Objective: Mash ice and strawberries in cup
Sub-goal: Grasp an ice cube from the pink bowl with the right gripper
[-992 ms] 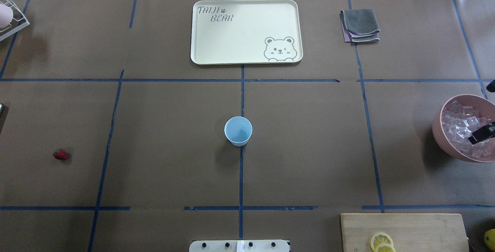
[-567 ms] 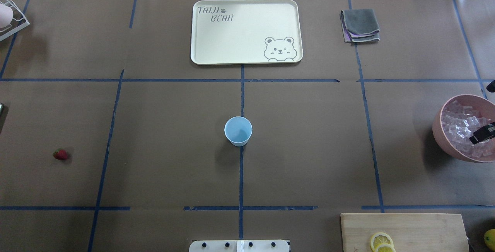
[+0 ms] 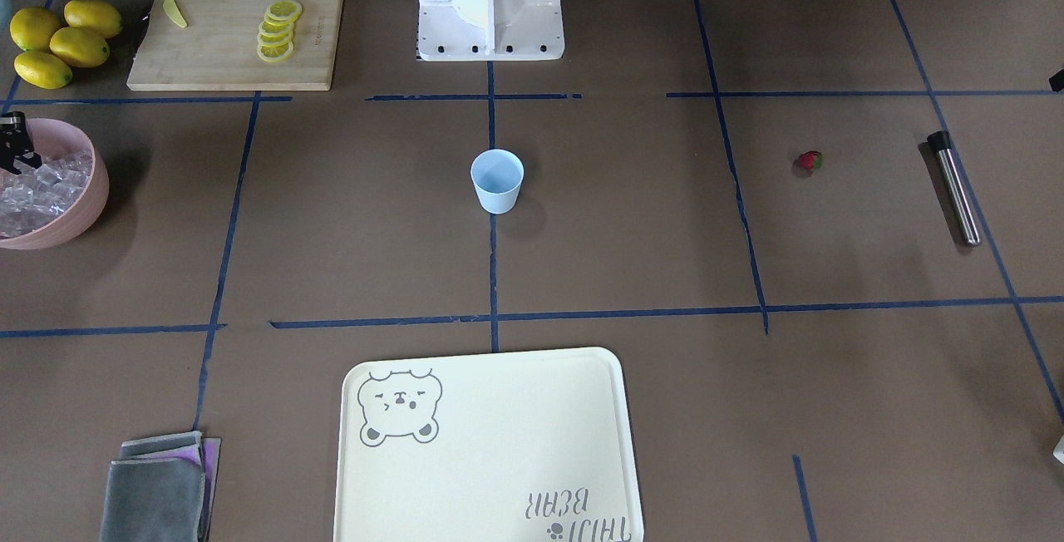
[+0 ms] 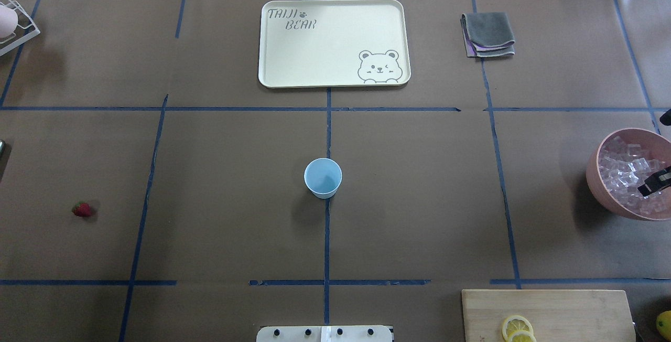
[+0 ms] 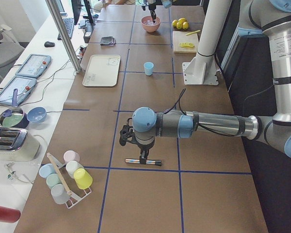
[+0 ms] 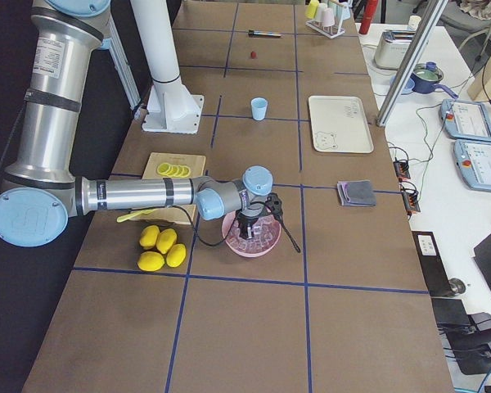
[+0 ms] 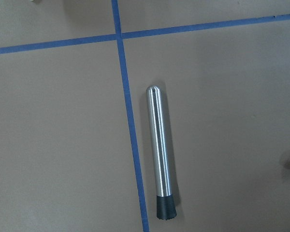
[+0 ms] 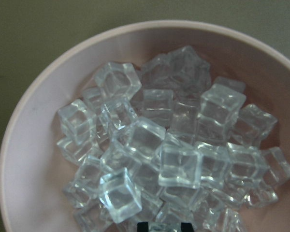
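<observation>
The pale-blue cup [image 4: 323, 177] stands upright and looks empty at the table's middle. One red strawberry [image 4: 82, 209] lies on the table far to the left. Ice [image 8: 179, 166] fills the pink bowl [image 4: 595, 174] at the right edge. My right gripper [image 8: 164, 227] is down in the bowl, its tips closed on what is most likely a cube. It also shows in the overhead view [image 4: 642, 191]. My left gripper [image 5: 143, 154] hangs over a steel muddler [image 7: 159, 150] lying on the table. I cannot tell whether it is open or shut.
A cream bear tray [image 4: 335, 43] and a folded grey cloth [image 4: 488, 35] lie at the far side. A cutting board [image 4: 545, 310] with lemon slices, whole lemons [image 3: 58, 39] and a yellow knife [image 3: 169, 6] are near the bowl. A cup rack [image 5: 68, 174] stands beyond the muddler.
My right gripper has shifted slightly to the right over the ice bowl. The cup and the strawberry have not moved.
</observation>
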